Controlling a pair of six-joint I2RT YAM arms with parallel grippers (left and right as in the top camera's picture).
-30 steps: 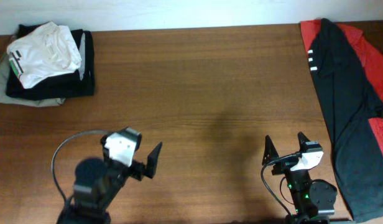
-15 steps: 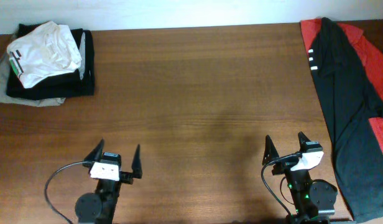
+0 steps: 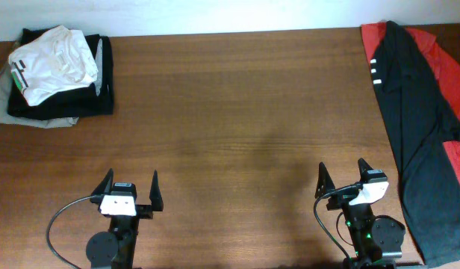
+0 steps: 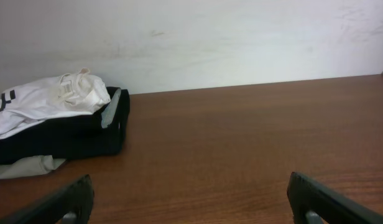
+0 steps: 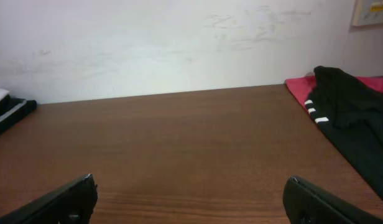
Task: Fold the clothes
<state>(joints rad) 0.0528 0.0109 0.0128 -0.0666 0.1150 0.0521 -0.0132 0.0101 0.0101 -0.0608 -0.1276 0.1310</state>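
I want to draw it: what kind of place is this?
Likely a robot test room: left gripper and right gripper at a wooden table, a white wall behind, folded clothes stacked.

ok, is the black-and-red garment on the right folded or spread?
Spread: the black-and-red garment lies loose and full-length down the table's right side, not stacked.

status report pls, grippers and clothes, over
Left gripper open, empty; right gripper open, empty. White T-shirt folded, far left. Black-and-red garment lies unfolded at right edge. Nothing in the way.
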